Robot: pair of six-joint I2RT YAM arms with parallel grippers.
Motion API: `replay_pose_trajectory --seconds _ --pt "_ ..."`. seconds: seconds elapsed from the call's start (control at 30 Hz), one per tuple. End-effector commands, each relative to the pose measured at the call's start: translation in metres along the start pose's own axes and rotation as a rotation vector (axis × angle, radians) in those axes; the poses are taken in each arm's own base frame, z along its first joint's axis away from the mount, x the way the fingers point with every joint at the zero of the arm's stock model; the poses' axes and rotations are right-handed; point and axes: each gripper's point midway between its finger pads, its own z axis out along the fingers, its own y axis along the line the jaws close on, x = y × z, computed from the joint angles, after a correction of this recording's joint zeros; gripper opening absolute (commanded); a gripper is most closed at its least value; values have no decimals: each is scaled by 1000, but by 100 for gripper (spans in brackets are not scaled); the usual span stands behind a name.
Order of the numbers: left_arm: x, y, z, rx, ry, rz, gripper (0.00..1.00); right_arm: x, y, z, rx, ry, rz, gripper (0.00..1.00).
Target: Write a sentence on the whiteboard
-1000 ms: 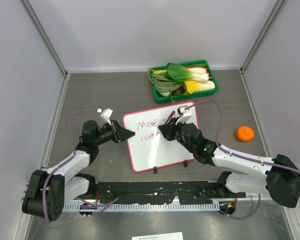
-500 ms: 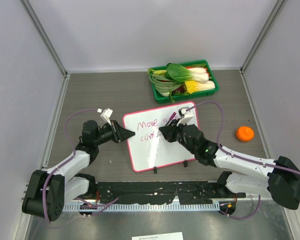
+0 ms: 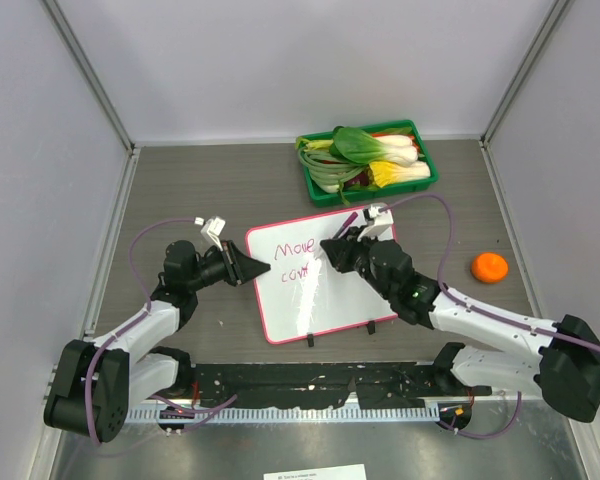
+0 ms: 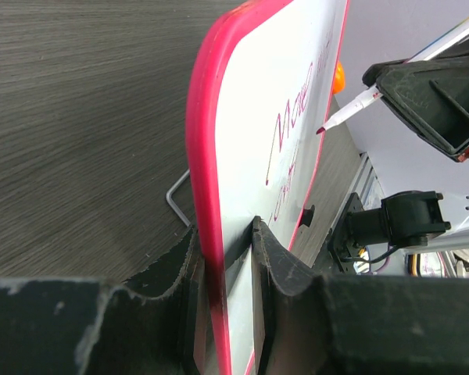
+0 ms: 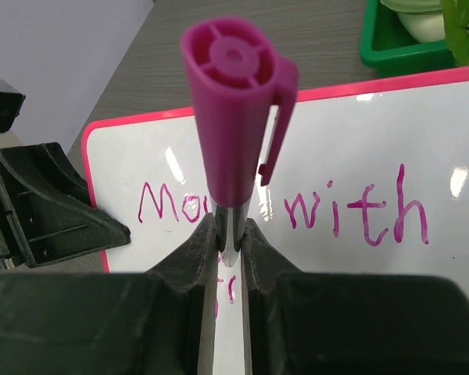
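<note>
table [image 3: 210,190]: grey wood grain, closed in by pale walls [image 3: 280,60] at left, far and right. the widest bare stretch is seen at far left, beyond the left arm; a narrower strip is left at right.

whiteboard [image 3: 310,300]: pink-red frame, set near the table's middle, between the two arms, turned a little off square. its far right corner is seen near the green tray [image 3: 420,183] but apart from it. two black feet are noted on its near edge.

tray of greens sits at far centre-right, near the far wall.

left gripper [image 3: 260,268]: clenched on the board's left frame edge. the grip is shown only in the left wrist view, frame pinched between both fingers, with a wire leg behind the board.

right gripper [image 3: 330,248]: closed round a marker [image 5: 233,117], over the board's upper part. the magenta cap on the marker's back end is seen best from the right wrist.

writing: "with" is read only in the right wrist view; a second line is read from above. tip-to-board contact cannot be told.

orange [image 3: 489,267]: alone at right, well apart from the board.
</note>
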Motion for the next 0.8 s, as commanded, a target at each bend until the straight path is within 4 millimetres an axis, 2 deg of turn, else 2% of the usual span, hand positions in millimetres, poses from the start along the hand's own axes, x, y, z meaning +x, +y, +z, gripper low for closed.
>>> replay_pose_trajectory --seconds 0.0,0.23,0.4,0.6,0.77 --pt "5 27 -2 -107 -14 75 0 -25 9 9 -8 -69 8 1" --pt "4 27 -2 -107 -14 76 0 -9 1 17 16 -32 0 1" --pt "4 27 -2 -110 -15 76 0 -10 -3 11 25 -37 1 1" --pt "4 27 -2 -110 -17 76 0 -21 4 0 -7 -61 15 1" --pt "4 27 -2 -110 -17 76 0 -15 -2 -4 5 -46 12 1"
